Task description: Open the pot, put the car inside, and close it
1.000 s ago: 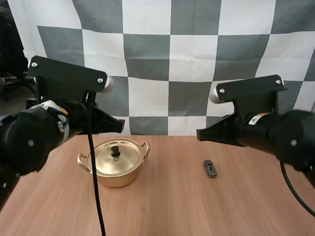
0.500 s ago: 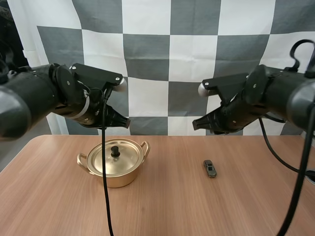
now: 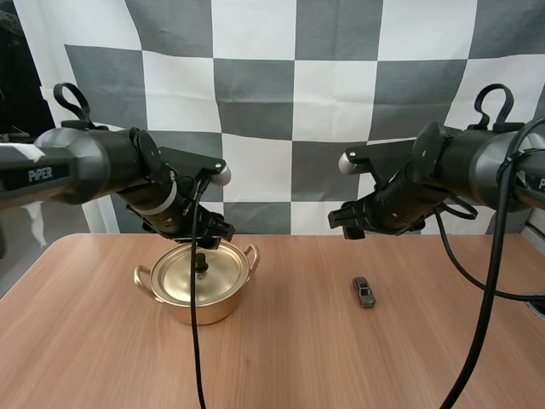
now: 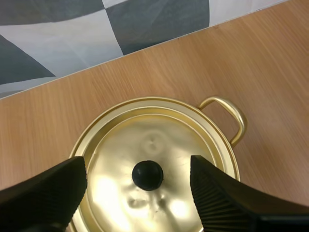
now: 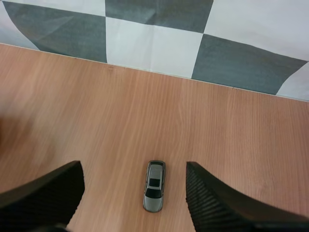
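Pot and car both sit on the desk, and neither one is held

Left tool is wide open, its two ribbed fingers standing far apart with nothing pinched between them. It hangs over the lid. In the left wrist view the black knob lies in the gap between the fingers, untouched by either. In the high view the tip of this tool is just above the back edge of the pot, close over the lid.

Right tool is just as wide open and grips nothing. In the right wrist view the car lies on the bare wood between the fingers, lengthwise with them and touching neither. In the high view this tool is up in the air above the far side of the desk, with the car lower down and nearer the camera.

Going outward, the pot is golden with a loop handle on each side. The lid is seated on it, so it is closed. It stands on the left half of the desk. The car is small and grey, and it rests on its wheels to the right of the pot, well apart from it
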Controlling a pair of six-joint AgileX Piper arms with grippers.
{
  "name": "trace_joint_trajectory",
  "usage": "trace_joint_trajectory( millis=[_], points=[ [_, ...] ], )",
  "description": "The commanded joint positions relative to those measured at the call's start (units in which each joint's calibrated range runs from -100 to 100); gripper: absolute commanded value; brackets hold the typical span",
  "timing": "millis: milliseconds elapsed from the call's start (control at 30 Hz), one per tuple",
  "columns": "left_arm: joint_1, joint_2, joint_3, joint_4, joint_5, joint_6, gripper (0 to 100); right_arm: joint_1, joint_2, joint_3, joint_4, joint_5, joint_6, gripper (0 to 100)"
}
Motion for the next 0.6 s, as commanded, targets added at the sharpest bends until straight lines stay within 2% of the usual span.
trace_joint_trajectory(
  millis=[0, 567],
  points=[
    [-0.02, 2.0, 0.0, 0.0, -0.8, 0.1, 100, 0.0, 0.0, 0.0, 0.1, -0.2, -0.1, 100],
    [-0.02, 9.4, 0.0, 0.5, -3.6, 0.2, 100, 0.0, 0.0, 0.0, 0.1, -1.3, -0.2, 100]
  ],
)
